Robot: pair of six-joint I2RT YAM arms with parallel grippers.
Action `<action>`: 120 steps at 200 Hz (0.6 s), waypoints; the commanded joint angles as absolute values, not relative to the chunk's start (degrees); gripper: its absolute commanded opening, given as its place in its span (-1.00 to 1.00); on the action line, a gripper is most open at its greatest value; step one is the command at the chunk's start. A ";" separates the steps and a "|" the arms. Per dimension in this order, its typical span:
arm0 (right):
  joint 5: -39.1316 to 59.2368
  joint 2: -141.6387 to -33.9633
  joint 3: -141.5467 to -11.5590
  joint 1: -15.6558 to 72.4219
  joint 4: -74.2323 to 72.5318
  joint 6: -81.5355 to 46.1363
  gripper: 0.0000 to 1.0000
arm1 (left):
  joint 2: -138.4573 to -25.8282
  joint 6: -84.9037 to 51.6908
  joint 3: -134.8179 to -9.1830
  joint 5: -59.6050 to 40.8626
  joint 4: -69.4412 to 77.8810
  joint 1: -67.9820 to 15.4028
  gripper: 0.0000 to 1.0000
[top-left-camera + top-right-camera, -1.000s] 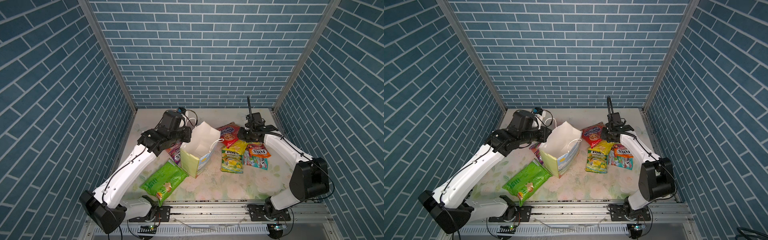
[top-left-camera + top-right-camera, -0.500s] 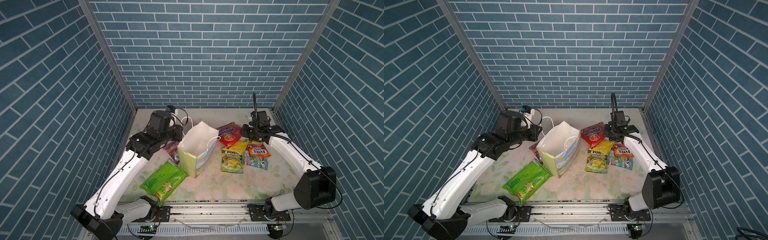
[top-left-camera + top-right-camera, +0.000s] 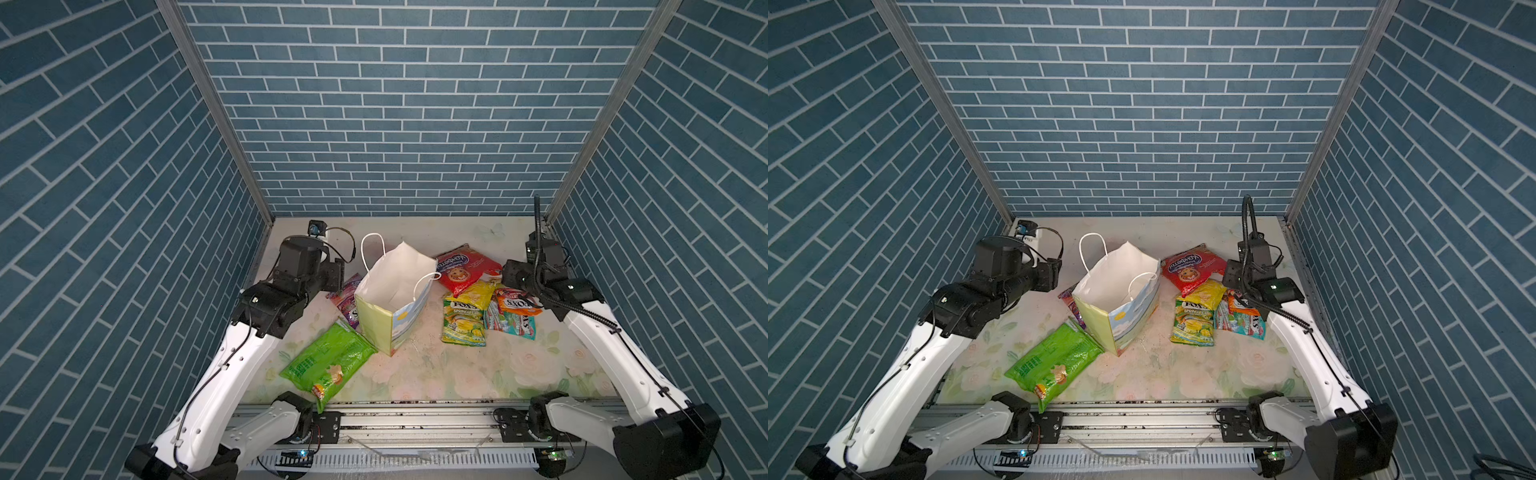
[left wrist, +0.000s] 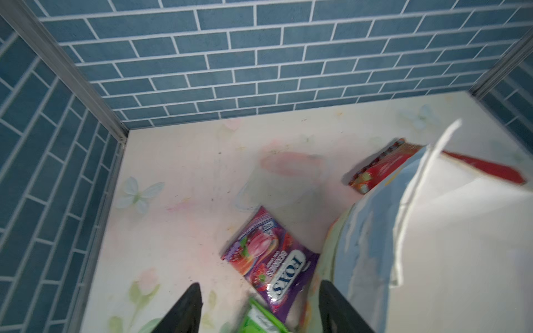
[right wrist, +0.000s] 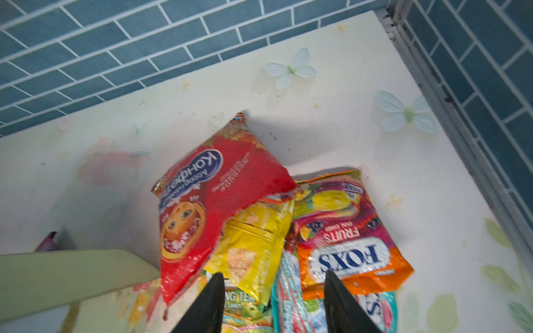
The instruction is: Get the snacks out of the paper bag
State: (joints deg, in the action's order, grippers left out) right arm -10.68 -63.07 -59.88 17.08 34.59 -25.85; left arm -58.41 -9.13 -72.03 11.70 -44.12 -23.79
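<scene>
Paper bag (image 3: 374, 322) (image 3: 1096, 320): one, upright on the floral table (image 3: 436, 374), mouth open, white interior showing, pale yellow side and sky-print panel facing the rail, two white cord handles (image 3: 370, 249) standing up. Snacks, all outside the bag, entered by their place about it. Green chip bag (image 3: 328, 361) (image 3: 1054, 359): flat on the table at the bag's near corner, on the side of my left arm, touching or nearly touching it. Purple FOX'S pack (image 3: 347, 299) (image 4: 271, 259): flat, just beside the bag on that same side, partly hidden behind it in both top views. Red cookie pack (image 3: 463, 268) (image 5: 210, 196): beyond the bag's far corner on my right arm's side, its edge resting on a small yellow pack (image 5: 251, 248). Yellow-green FOX'S pack (image 3: 463, 324) (image 3: 1194, 322): near the bag on my right arm's side, under the yellow one. Orange FOX'S fruits pack (image 3: 517, 305) (image 5: 346, 245): further out from the bag, lying on a teal multicoloured pack (image 3: 1241, 322). Left gripper (image 4: 259, 284): jaws spread wide, grasping nothing, raised beside the bag above the purple pack. Right gripper (image 5: 273, 273): jaws apart, grasping nothing, raised over the overlapping packs, well apart from the bag.
</scene>
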 commanded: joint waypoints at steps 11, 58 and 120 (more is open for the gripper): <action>-16.95 -56.78 -55.13 16.52 38.20 -24.30 0.14 | -56.22 -7.80 -66.38 24.38 -41.27 -22.78 0.61; -18.39 -53.08 -51.25 16.03 38.69 -25.14 0.14 | -53.52 -6.95 -54.84 31.19 -32.84 -19.54 0.99; -17.24 -52.73 -49.77 15.68 35.80 -26.37 0.15 | -53.71 1.54 -28.27 35.39 9.62 -17.36 0.99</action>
State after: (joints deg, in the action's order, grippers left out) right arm -16.75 -53.71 -50.87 16.05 37.10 -25.65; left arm -52.73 -2.94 -37.43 32.69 -14.70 -19.03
